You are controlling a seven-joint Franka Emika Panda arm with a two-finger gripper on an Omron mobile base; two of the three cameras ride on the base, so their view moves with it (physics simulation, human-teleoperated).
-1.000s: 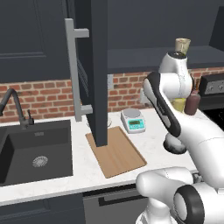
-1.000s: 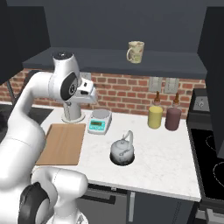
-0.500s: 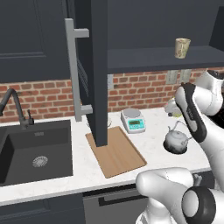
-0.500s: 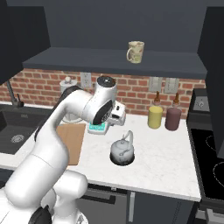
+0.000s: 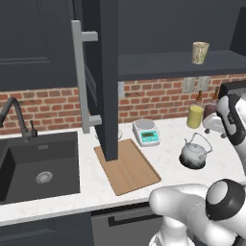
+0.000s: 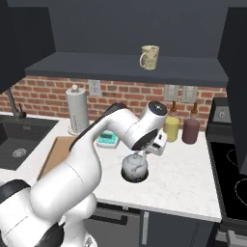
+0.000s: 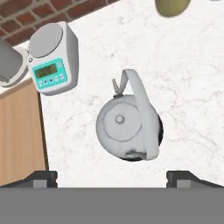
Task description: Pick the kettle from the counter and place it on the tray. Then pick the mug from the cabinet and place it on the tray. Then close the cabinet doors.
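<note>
Gripper: two-finger gripper [image 7: 112,177] hangs above the kettle, its two dark fingertips [image 7: 41,177] spread wide with nothing between them.
Kettle: small squat round grey kettle [image 7: 127,127] with an arched handle and pale spout, upright on the white marbled stone counter [image 7: 188,87], right of the tray and apart from it; seen from the left base camera at [image 5: 194,153].
Tray: flat light brown wooden board [image 5: 127,166] lying on the counter between the black sink [image 5: 38,166] and the kettle.
Scale: white kitchen scale [image 7: 52,59] with a teal panel, far-left of the kettle, just beside the board's far right corner.
Mug: small beige speckled mug [image 6: 149,57] with a side handle, upright on the dark charcoal cabinet shelf [image 6: 96,65] above the counter.
Cabinet door: tall dark charcoal door [image 5: 103,77] with a grey bar handle, standing open over the board.
Bottles: yellow squeeze bottle [image 6: 171,128] and a dark red one [image 6: 191,130] stand side by side at the brick wall, far-right of the kettle.
</note>
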